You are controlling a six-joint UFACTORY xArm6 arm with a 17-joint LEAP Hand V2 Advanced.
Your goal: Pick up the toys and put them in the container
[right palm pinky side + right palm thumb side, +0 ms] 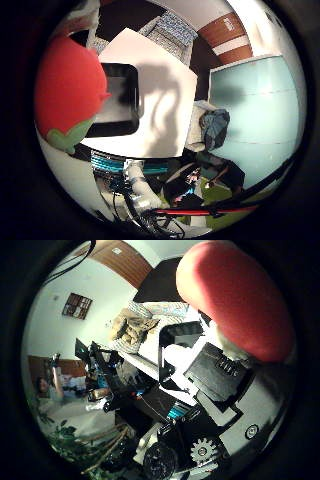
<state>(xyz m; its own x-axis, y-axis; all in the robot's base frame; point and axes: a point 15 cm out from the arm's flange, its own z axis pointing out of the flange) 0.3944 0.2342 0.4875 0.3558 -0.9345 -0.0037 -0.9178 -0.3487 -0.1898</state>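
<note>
A red plush toy point(70, 92) with a green leaf at its end fills much of the little finger side view, very close to my palm. It also shows in the thumb side view as a red plush toy point(235, 295). My right hand point(215, 372) has black and white finger parts lying against the toy, holding it in the air. Well below it, a black rectangular container point(122, 100) sits on a white table point(170, 125). Part of the container is hidden behind the toy. The hand's shadow falls on the table beside the container.
Past the table's edge stands a chair with dark clothes point(215, 127) in front of a pale teal wall point(260, 100). A patterned cushion point(172, 30) lies beyond the table's far corner. Cluttered desks point(115, 380) and plants point(75, 450) surround the area.
</note>
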